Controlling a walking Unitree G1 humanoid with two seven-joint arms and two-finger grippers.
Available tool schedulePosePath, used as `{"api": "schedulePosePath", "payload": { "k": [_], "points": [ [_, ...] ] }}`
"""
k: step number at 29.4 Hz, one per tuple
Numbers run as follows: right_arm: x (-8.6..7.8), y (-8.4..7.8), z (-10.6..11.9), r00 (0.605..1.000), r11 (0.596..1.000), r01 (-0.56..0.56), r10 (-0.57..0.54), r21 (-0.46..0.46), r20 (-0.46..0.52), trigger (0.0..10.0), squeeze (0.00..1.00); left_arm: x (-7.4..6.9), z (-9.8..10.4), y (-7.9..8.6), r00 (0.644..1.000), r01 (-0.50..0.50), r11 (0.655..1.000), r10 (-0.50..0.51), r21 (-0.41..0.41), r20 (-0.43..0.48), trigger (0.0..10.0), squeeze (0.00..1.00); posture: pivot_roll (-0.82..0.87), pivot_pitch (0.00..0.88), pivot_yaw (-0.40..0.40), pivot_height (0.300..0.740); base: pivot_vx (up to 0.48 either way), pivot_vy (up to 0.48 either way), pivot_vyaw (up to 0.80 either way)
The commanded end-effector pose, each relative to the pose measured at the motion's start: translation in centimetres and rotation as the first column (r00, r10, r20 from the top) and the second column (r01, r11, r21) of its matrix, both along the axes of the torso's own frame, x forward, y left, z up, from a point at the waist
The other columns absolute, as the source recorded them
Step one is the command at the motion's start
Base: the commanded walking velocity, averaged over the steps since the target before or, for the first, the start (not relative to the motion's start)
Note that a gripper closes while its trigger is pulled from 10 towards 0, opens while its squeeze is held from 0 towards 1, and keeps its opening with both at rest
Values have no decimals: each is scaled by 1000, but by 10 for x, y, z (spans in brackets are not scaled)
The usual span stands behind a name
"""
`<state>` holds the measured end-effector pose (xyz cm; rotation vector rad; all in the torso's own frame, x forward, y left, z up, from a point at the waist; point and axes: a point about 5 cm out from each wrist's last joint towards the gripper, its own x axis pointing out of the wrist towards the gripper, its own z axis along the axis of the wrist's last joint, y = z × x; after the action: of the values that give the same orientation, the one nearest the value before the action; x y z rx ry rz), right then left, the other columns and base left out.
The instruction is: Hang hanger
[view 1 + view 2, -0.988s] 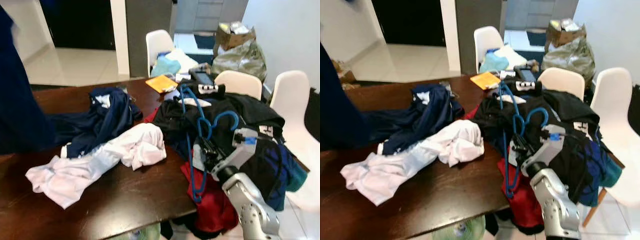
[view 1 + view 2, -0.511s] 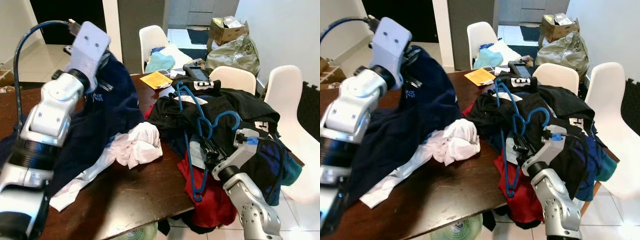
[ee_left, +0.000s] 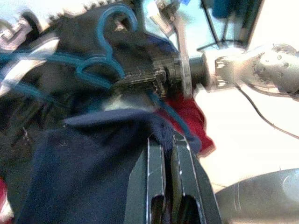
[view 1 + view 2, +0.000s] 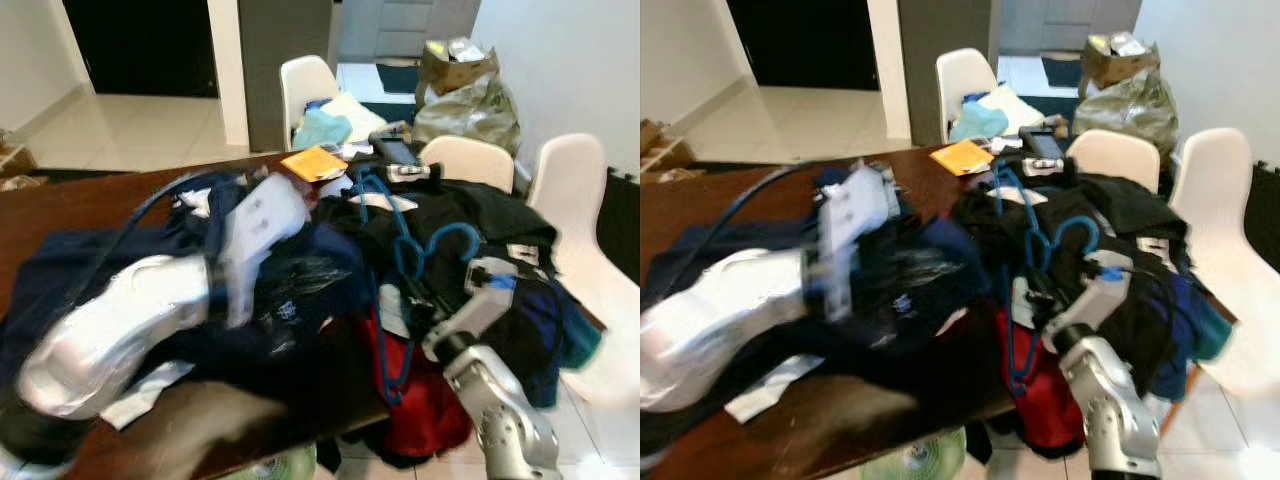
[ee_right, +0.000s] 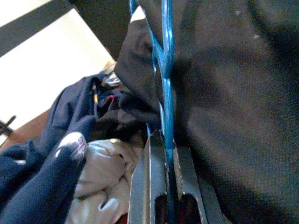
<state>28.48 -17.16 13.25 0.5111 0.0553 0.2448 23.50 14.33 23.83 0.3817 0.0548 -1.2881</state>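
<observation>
A: Item one, the hanger?
B: Blue hanger (image 4: 400, 262), lying on the black clothes (image 4: 480, 215) at the right end of the table (image 4: 60, 195), its lower bar hanging past the table edge in front of a red garment (image 4: 425, 410)

A: Right gripper?
B: Right gripper (image 5: 167, 140) at the table's right edge, fingers pinching the hanger's thin blue bar between them

A: Left gripper?
B: Left gripper (image 3: 163, 142) over the middle of the table, motion-blurred in the head views; fingers pressed together on a fold of navy garment (image 3: 88, 163), which drapes below the arm and spreads across the table

A: Other stock?
B: Pale garment (image 5: 105, 168) beside the navy one; orange packet (image 4: 315, 163) at the far table edge; white chairs (image 4: 575, 190) along the right side and one (image 4: 305, 80) behind the table; bags (image 4: 465, 95) against the far wall
</observation>
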Motion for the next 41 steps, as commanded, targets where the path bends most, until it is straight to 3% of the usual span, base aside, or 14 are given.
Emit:
{"api": "schedulePosePath", "payload": {
  "k": [1,3,7,10,14,15,18,25,30,37,38,39,40,41],
  "points": [
    [-2,-2,-1,1000,1000,11,-11,8,-7,10000,0,-11,2,9,997,69,996,-68,48,-29,6392,0,65,72,-17,740,0,0,0],
    [-2,-2,-1,1000,1000,9,-9,12,-8,10000,0,-42,-20,30,965,144,973,-97,180,-242,7176,0,71,73,-16,740,0,0,0],
    [-2,-3,-1,1000,1000,8,-8,13,-8,10000,0,-55,-29,35,938,181,960,-102,216,-332,7176,0,71,73,-16,740,0,0,0],
    [-2,-3,0,1000,1000,4,-4,13,-9,10000,0,-93,-61,36,822,291,921,-102,261,-560,10000,0,72,75,-17,740,0,0,0],
    [-2,-3,0,1000,1000,4,-4,12,-9,10000,0,-101,-70,37,795,311,906,-84,285,-600,10000,0,72,73,-19,740,0,0,0],
    [-2,-3,-1,1000,1000,3,-3,11,-10,10000,0,-107,-77,40,775,322,894,-60,312,-630,10000,1000,73,71,-21,740,0,0,0],
    [-1,-3,-1,1000,1000,0,0,9,-12,10000,0,-102,-86,50,778,285,883,14,373,-628,10000,1000,70,71,-23,740,0,0,0],
    [-2,-4,-2,1000,1000,-1,1,7,-15,10000,0,-79,-57,69,847,198,914,23,355,-531,10000,1000,64,66,-20,740,0,0,0],
    [-3,-6,-2,1000,1000,3,-2,17,-12,10000,0,-50,8,81,952,62,984,-8,167,-305,10000,1000,60,64,-22,740,0,0,0],
    [-2,-8,-2,1000,999,11,-10,37,-14,10000,0,-34,43,77,993,46,999,-44,16,-109,10000,1000,60,67,-28,740,0,0,0],
    [-2,-8,-2,1000,999,11,-11,38,-14,10000,0,-33,44,77,993,47,999,-46,12,-104,10000,957,60,67,-29,740,0,0,0],
    [-1,-9,-2,1000,999,10,-9,50,-22,10000,0,-26,42,74,996,41,999,-40,18,-76,10000,545,65,68,-31,740,0,0,0],
    [-1,-9,-2,1000,999,10,-9,50,-22,10000,0,-26,42,74,996,41,999,-40,18,-76,10000,545,65,68,-31,740,0,0,0],
    [0,-8,-3,1000,998,3,-1,64,-29,10000,0,-19,36,69,997,51,998,-49,32,-66,10000,0,63,69,-30,740,0,0,-800]
  ]
}}
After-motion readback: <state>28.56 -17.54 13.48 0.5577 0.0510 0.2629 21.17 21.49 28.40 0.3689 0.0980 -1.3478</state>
